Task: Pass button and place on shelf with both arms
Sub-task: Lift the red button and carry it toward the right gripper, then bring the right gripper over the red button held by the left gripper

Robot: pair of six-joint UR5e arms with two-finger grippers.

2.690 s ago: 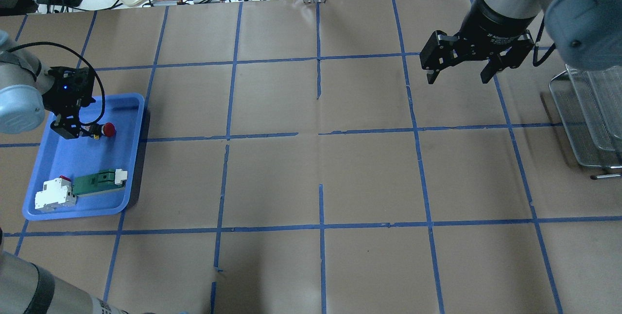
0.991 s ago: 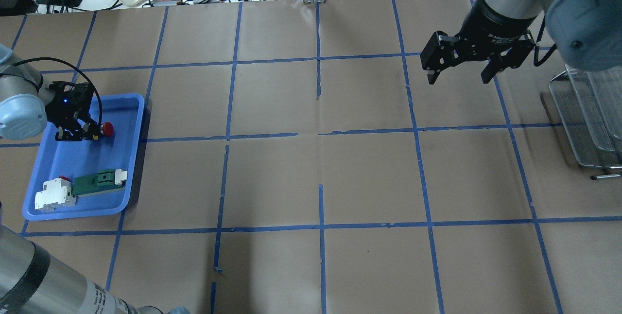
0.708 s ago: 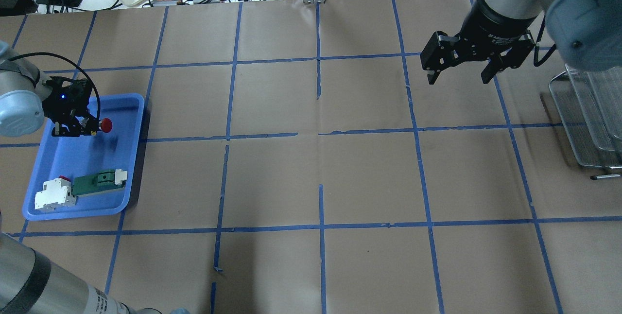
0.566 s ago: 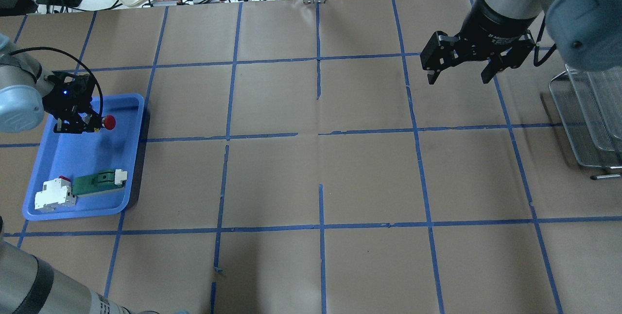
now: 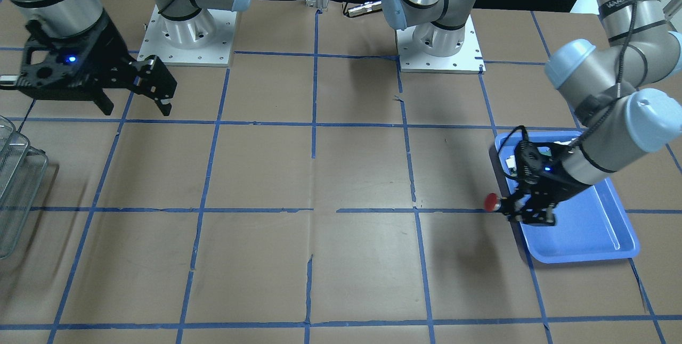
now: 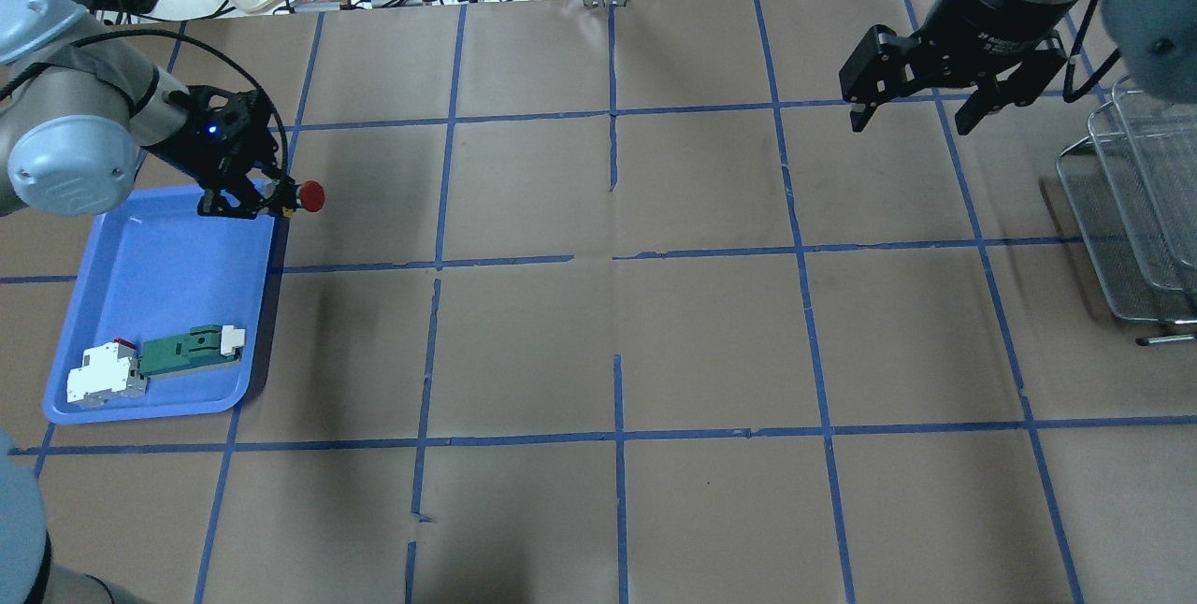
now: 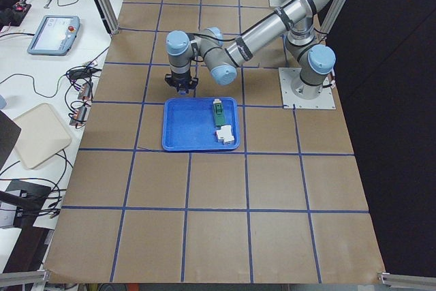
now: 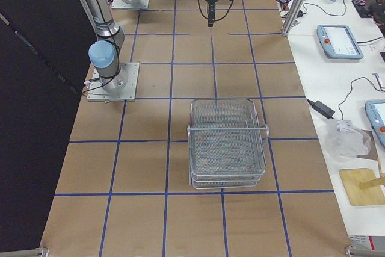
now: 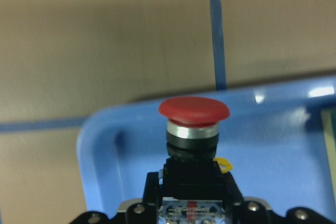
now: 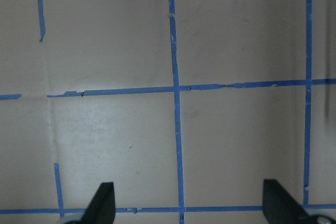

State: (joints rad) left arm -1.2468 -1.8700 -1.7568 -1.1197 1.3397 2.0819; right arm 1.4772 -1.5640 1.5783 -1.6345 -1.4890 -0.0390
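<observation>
My left gripper is shut on the button, gripping its black body with the red cap pointing toward the table's middle. It holds the button in the air over the far inner corner of the blue tray. The front view shows the button just past the tray's edge. In the left wrist view the button sits upright between the jaws. My right gripper is open and empty, hanging above the far right of the table, near the wire-mesh shelf. Its fingertips show spread over bare paper.
The tray still holds a green-and-white connector block and a white breaker at its near end. The shelf stands at the table's right end. Blue tape lines grid the brown paper. Cables and a white tray lie beyond the far edge.
My left gripper has lifted the button out of the tray and carried it toward the tray's far inner corner. My right gripper has shifted a little to the right and farther away, still open.
</observation>
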